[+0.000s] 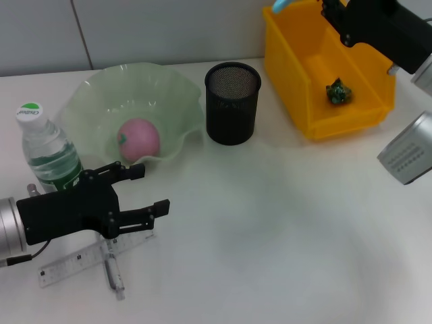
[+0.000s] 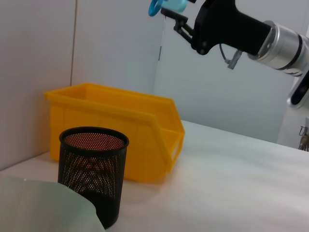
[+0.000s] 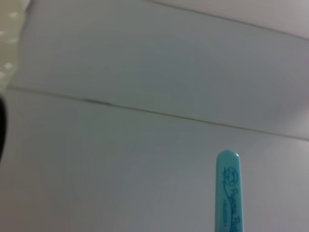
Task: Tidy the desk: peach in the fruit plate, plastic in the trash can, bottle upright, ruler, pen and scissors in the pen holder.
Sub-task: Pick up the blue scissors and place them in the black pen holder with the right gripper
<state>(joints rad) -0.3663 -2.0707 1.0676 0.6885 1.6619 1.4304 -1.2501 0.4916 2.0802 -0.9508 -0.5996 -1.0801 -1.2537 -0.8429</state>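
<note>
Yellow bin: your right hand hangs above its far rim, clamped on blue scissors.
Mesh holder: just beside bin, white bench open in front.
Left hand: fingers spread, empty, over ruler.

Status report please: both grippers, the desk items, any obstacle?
Left gripper open above ruler and pen. Right gripper raised over yellow bin, holding blue scissors. Pen holder unobstructed.

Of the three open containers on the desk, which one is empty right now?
The black mesh pen holder looks empty. The green fruit plate left of it holds the pink peach, and the yellow bin on its right holds a crumpled green scrap.
</note>
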